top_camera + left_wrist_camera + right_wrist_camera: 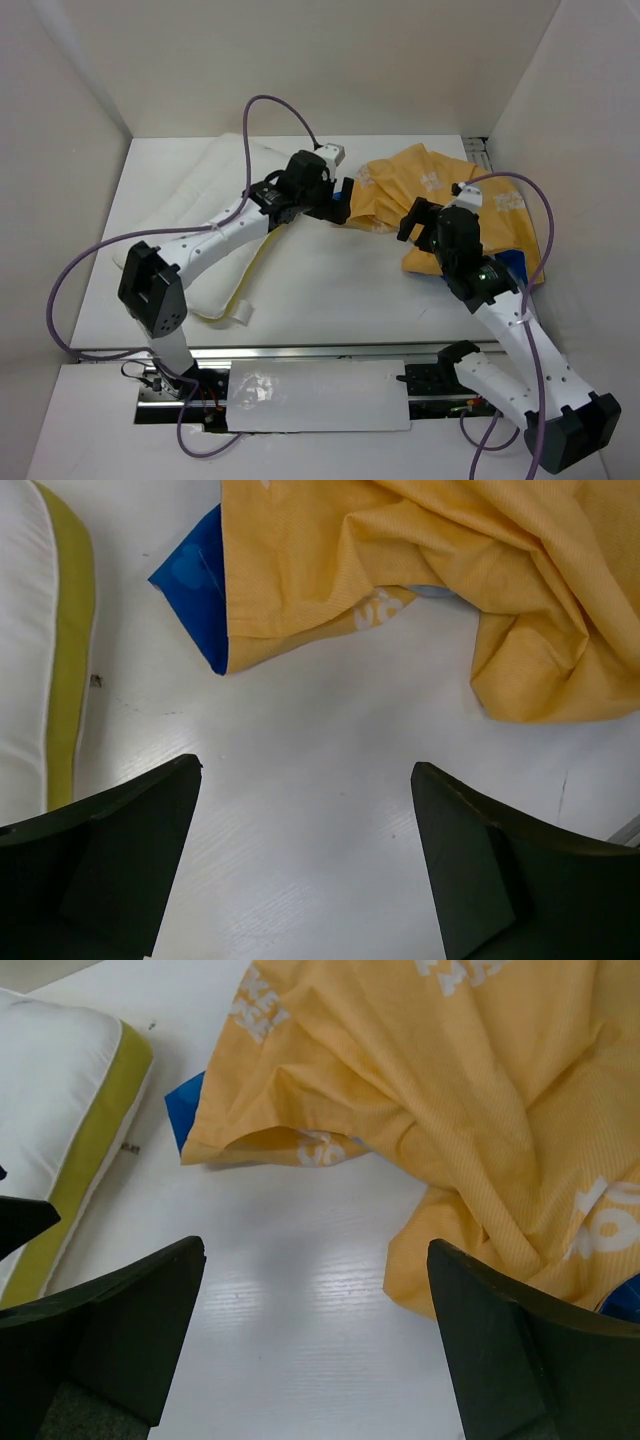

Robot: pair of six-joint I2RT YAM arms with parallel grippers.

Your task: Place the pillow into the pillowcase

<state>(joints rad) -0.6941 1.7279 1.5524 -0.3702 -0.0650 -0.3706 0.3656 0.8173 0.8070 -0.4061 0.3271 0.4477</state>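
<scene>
The pillow (pixel 200 185) lies flat on the left side of the table (pixel 330 290), outside the pillowcase, and the left arm reaches over it. The pillowcase (pixel 420 175) lies crumpled at the back right of the table, orange side up, with many folds. A blue corner (pixel 195 590) shows out from under its left edge, near the pillow but not touching it. The left gripper (pixel 345 203) is at this left edge of the pillowcase, its fingers spread wide and holding nothing, with bare table between them. The right gripper (pixel 412 222) is near the front edge of the pillowcase, also spread wide and empty. Both grippers point toward the cloth.
</scene>
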